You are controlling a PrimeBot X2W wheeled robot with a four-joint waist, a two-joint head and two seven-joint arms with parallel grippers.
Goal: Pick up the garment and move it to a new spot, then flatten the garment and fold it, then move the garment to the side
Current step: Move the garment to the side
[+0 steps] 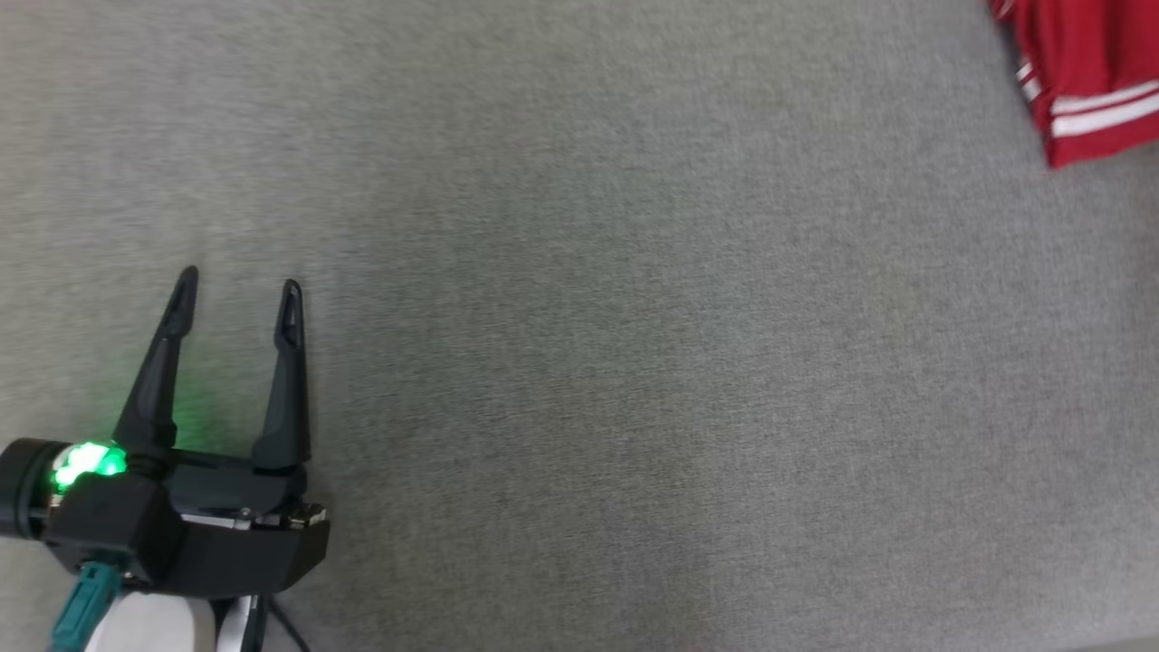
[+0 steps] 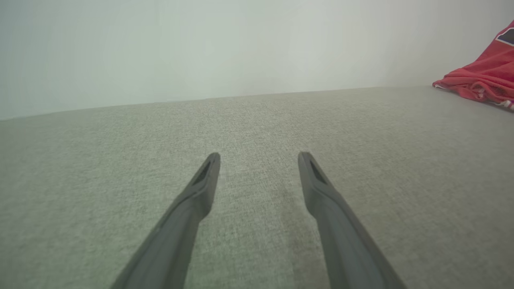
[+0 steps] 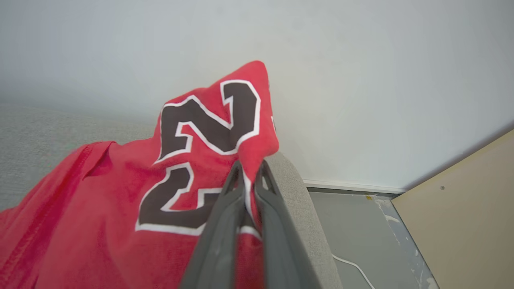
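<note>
The red garment [image 1: 1087, 72] is a sports jersey with white stripes along one edge. It lies at the far right of the grey upholstered surface [image 1: 634, 317], partly out of the head view. From the right wrist, the cloth shows large dark numerals outlined in white. One fold is lifted into a peak, and the rest slopes down onto the grey fabric.

The right gripper [image 3: 250, 166] has its jaws pressed together on that raised fold, pinching a thin layer of red cloth between the two dark fingers. Just beside it is the rounded edge of the surface. Below that are a grey floor [image 3: 353, 224] with a thin white cable [image 3: 353, 265], and a beige board [image 3: 461, 208] against the pale wall [image 3: 361, 80].

The left gripper [image 1: 239, 281] is at the lower left, well apart from the jersey. Its jaws are spread wide with nothing between them, over bare grey fabric. A green light glows at its base.
</note>
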